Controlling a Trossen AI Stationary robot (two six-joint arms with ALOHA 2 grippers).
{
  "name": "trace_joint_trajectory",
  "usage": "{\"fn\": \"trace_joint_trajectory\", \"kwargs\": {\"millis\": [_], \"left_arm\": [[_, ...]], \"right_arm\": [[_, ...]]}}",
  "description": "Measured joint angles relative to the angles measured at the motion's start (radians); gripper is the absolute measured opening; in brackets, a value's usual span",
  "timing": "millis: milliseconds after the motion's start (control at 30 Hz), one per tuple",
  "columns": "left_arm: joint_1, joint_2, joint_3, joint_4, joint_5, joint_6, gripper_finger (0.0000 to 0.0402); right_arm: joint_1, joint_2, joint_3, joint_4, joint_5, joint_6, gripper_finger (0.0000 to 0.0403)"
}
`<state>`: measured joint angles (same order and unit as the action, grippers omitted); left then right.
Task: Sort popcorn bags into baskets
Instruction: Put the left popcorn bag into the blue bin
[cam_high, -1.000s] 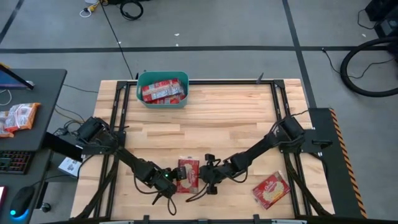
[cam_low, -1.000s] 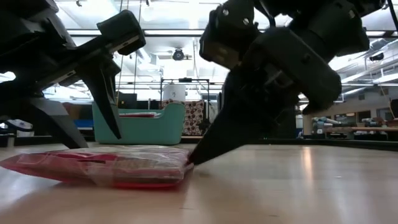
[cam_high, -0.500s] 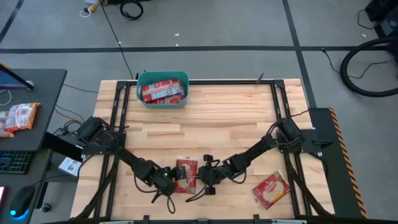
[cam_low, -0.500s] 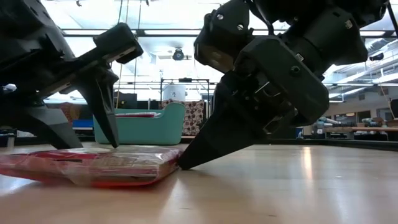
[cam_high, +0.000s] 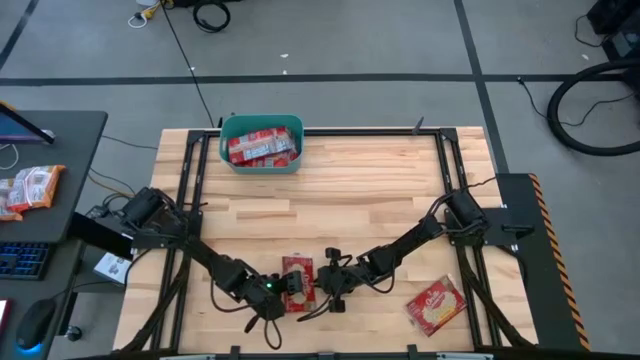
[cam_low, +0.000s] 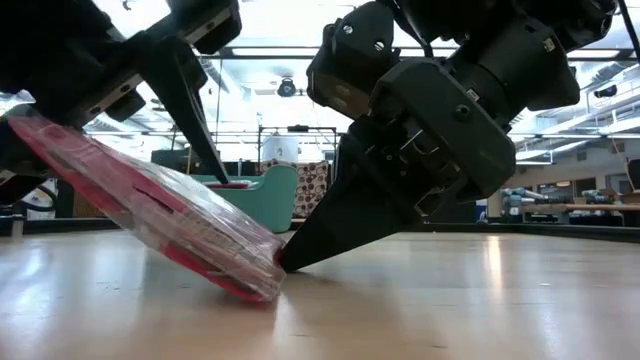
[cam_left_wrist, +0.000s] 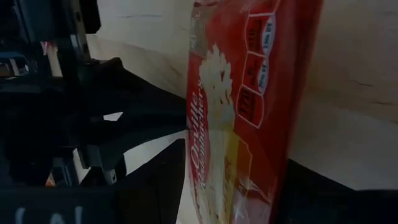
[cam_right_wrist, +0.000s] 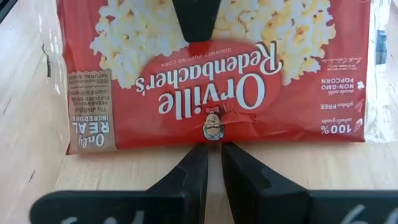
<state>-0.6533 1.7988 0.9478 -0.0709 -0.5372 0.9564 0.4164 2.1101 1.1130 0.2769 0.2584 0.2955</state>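
The popcorn bag (cam_high: 297, 283) I am working on is sitting near the 6 o'clock edge of the wooden table (cam_high: 360, 200), right between my two grippers. In the low view, this bag (cam_low: 160, 220) is tipping up: one long edge is resting on the wood and the other edge is lifting into the air on my left arm's side.

My left gripper (cam_high: 272, 290) is reaching in from the 9 o'clock side of the bag. My fingers (cam_low: 195, 95) are straddling the raised edge, one finger above the bag and one below it. In my left wrist view the red bag (cam_left_wrist: 249, 112) is standing on edge, running between my dark fingers.

My right gripper (cam_high: 325, 285) is coming in from the 3 o'clock side. Its fingers (cam_right_wrist: 193, 174) are pressed close together with only a thin gap, and they are holding nothing. Their tips are touching the low edge of the bag (cam_right_wrist: 214, 74) down at the table.

A second popcorn bag (cam_high: 436, 305) is lying flat near the 4 o'clock corner, well apart from both grippers.

The teal basket (cam_high: 262, 163) is sitting at the far 11 o'clock edge of the table, and red bags (cam_high: 262, 147) are lying inside it.
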Motion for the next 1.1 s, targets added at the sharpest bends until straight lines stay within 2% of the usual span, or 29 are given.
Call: {"fn": "trace_joint_trajectory", "kwargs": {"millis": [167,267,367,433,567,700,800,967,1100], "left_arm": [[0.0,-0.001,0.0,-0.01,0.014,-0.003,0.0159],[0.0,-0.001,0.0,-0.037,0.015,-0.017,0.012],[0.0,-0.002,0.002,-0.079,0.016,-0.05,0.0064],[0.0,-0.004,0.002,-0.116,0.013,-0.064,0.0028],[-0.001,-0.049,0.002,-0.204,0.061,-0.135,0.0024],[0.019,-0.17,0.0,-0.317,0.078,-0.198,0.0024],[0.07,-0.297,0.0,-0.423,0.04,-0.286,0.0024],[0.216,-0.498,0.0,-0.577,-0.078,-0.463,0.0024],[0.375,-0.617,0.0,-0.646,-0.174,-0.537,0.0024]], "right_arm": [[0.0,0.0,0.0,0.0,-0.001,0.0,0.0054],[0.0,0.0,0.0,0.0,-0.002,0.005,0.0054],[0.0,-0.002,0.0,-0.004,-0.025,0.015,0.0054],[-0.001,-0.021,0.001,-0.052,-0.033,0.013,0.0054],[0.0,-0.107,0.0,-0.23,0.017,0.013,0.0054],[0.005,-0.204,0.0,-0.383,0.128,0.016,0.0054],[0.011,-0.244,0.0,-0.416,0.194,0.016,0.0054],[0.013,-0.248,0.0,-0.425,0.229,0.019,0.0054],[0.015,-0.23,-0.001,-0.427,0.25,0.023,0.0054]]}}
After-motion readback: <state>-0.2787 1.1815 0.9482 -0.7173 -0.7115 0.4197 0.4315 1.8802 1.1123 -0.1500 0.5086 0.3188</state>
